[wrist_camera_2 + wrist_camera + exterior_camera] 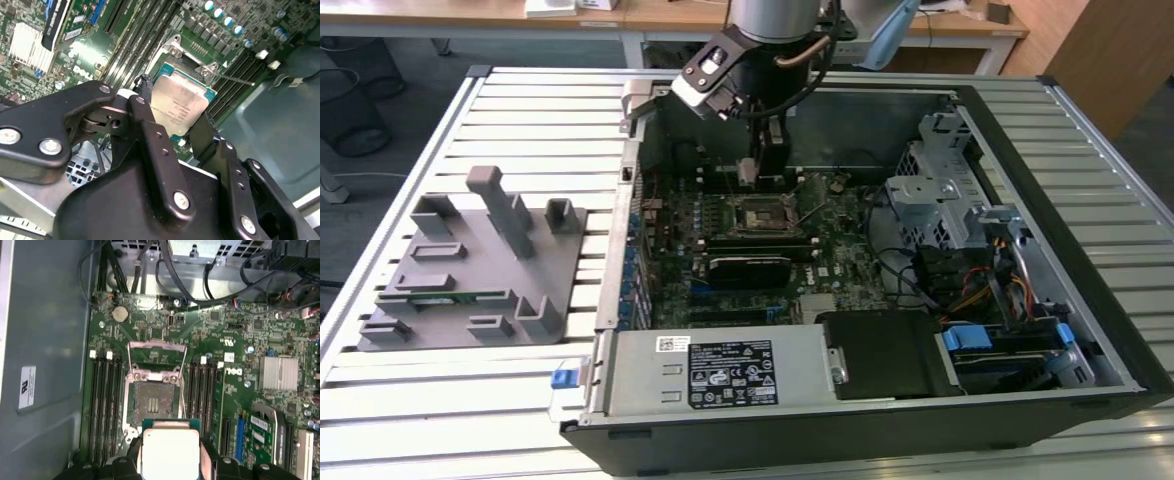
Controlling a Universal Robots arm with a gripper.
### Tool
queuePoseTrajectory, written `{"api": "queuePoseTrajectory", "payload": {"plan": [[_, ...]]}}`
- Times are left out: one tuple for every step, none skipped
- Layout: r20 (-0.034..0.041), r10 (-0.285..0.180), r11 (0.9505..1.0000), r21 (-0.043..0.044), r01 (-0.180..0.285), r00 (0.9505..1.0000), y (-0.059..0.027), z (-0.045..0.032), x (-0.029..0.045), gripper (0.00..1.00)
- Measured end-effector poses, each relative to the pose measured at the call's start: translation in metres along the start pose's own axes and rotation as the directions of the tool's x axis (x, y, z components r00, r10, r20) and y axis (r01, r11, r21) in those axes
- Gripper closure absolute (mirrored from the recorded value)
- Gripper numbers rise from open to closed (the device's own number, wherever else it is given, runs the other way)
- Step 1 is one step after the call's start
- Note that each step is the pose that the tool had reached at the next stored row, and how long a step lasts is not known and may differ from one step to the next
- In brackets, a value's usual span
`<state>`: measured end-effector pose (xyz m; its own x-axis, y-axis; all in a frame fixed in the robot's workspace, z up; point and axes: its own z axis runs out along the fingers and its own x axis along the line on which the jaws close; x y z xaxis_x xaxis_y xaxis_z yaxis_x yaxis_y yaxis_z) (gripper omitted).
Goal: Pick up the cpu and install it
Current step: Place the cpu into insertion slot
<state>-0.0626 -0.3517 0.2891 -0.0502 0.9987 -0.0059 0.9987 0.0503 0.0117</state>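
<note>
The two black fingers (pixel 150 122) are clamped on the cpu (pixel 180 102), one pressing on each of two opposite edges, and its pale silver top shows in both wrist views. In the first wrist view the cpu (pixel 170 452) sits squarely between the fingers (pixel 210 460). The open socket (pixel 154 405) lies just beyond their tips on the green board (pixel 230 330). The socket's dark centre is bare and its metal frame (pixel 157 352) is hinged up on the side away from the fingers. The chip's edge overlaps the socket's nearer edge in that view, but whether the two touch cannot be told. Rows of long dark memory slots (pixel 102 405) run along either side of the socket.

In the exterior view the arm (pixel 774 30) reaches down into the open computer case (pixel 854 430). The fingers (pixel 771 150) hang over the board with the cpu (pixel 749 172) at their tips, close to the socket (pixel 758 213). A grey plastic fixture (pixel 467 265) stands on the slatted metal surface (pixel 454 120), outside the case and well apart from the fingers, towards the exterior view's left
</note>
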Motion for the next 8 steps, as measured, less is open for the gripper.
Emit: {"api": "queuePoseTrajectory", "payload": {"plan": [[-0.0002,0.000,1.0000,0.0000,0.000,1.0000,0.0006,0.0009,0.0000,0.46],[-0.0003,0.000,1.0000,0.0001,0.000,1.0000,0.0012,0.0018,-0.0001,0.46],[-0.0003,0.000,1.0000,0.0001,0.000,1.0000,0.0016,0.0029,0.0000,0.46],[-0.0003,0.000,1.0000,0.0001,0.000,1.0000,0.0017,0.0042,0.0000,0.46],[-0.0003,0.000,1.0000,0.0001,0.000,1.0000,0.0018,0.0056,0.0001,0.46],[-0.0005,0.000,1.0000,0.0000,0.000,1.0000,0.0018,0.0072,0.0002,0.46],[-0.0004,0.000,1.0000,0.0000,0.000,1.0000,0.0018,0.0087,0.0002,0.46],[-0.0004,0.000,1.0000,0.0000,0.000,1.0000,0.0018,0.0099,0.0003,0.46]]}}
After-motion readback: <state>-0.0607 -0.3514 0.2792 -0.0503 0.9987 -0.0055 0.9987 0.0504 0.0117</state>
